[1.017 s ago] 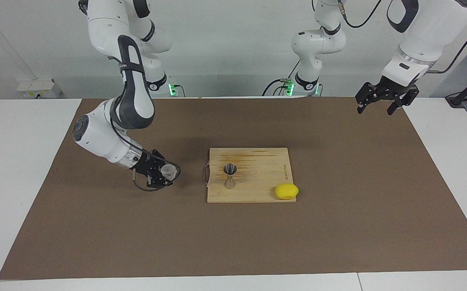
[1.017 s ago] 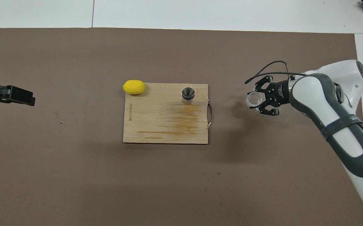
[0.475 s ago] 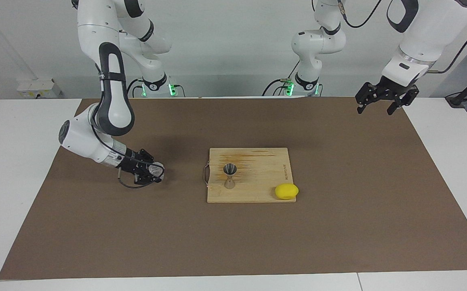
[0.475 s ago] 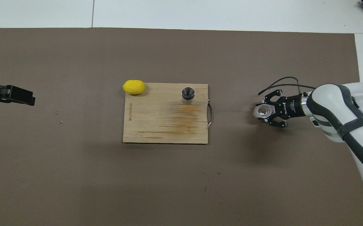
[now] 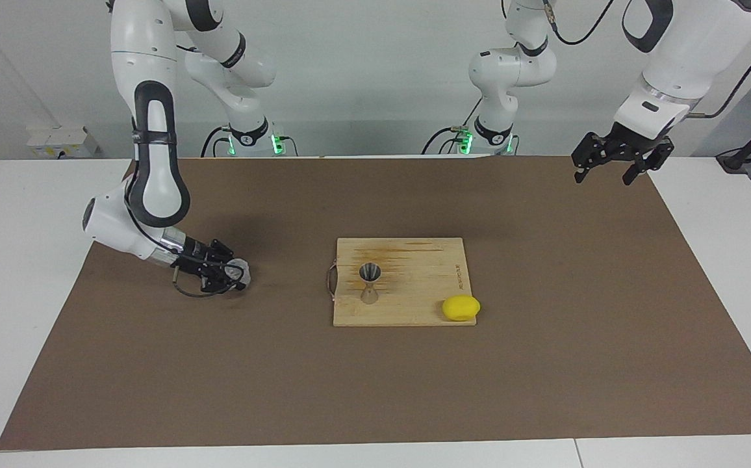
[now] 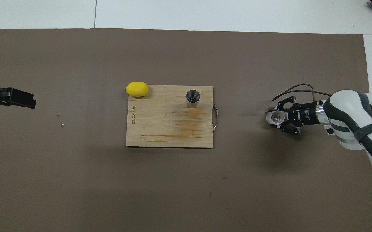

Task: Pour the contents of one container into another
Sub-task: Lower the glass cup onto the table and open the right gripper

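Note:
My right gripper [image 5: 238,275] is shut on the small clear glass cup [image 5: 240,272], low over the brown mat at the right arm's end of the table. I cannot tell whether the cup touches the mat. In the overhead view the cup [image 6: 275,117] sits between the gripper's [image 6: 276,118] fingers, mouth up. The silver hourglass jigger [image 5: 369,283] stands upright on the wooden cutting board [image 5: 414,273], well apart from the cup; it also shows in the overhead view [image 6: 192,98]. My left gripper [image 5: 609,173] waits open and empty, raised over the mat's edge at the left arm's end.
A yellow lemon [image 5: 460,307] lies at the board's corner away from the robots, toward the left arm's end. The board [image 6: 160,129] has a metal handle [image 6: 216,117] on the edge facing the cup. The brown mat [image 5: 375,390] covers the table.
My right gripper has carried the glass cup away from the board toward the right arm's end of the table and lowered it toward the mat. The left arm has not moved.

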Robot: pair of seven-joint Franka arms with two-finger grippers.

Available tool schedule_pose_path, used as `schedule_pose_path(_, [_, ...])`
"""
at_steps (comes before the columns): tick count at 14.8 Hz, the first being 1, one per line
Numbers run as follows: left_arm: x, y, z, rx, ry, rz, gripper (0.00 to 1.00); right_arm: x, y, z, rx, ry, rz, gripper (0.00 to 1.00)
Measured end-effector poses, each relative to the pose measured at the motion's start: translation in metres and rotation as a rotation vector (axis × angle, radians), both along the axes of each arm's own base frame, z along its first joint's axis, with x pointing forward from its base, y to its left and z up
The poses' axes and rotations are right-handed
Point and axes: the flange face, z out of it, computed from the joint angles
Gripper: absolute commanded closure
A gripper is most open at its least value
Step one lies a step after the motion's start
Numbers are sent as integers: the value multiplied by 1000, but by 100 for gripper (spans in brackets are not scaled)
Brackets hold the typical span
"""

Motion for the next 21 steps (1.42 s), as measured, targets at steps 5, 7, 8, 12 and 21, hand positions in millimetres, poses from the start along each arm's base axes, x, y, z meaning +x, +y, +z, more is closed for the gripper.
schedule_pose_path(5, [0,0,0,0,0,0,0,-2,-20,0,0,-9,-27,62])
schedule_pose_path(7, [0,0,0,0,0,0,0,-3,-29,0,0,-9,-42,55])
schedule_pose_path(8, [0,0,0,0,0,0,0,-4,-33,0,0,-9,-50,51])
schedule_pose_path(12, [0,0,0,0,0,0,0,-5,-44,-1,-7,-12,-72,0])
schedule_pose_path(21, [0,0,0,0,0,0,0,0,-53,65,-177,-126,73,0])
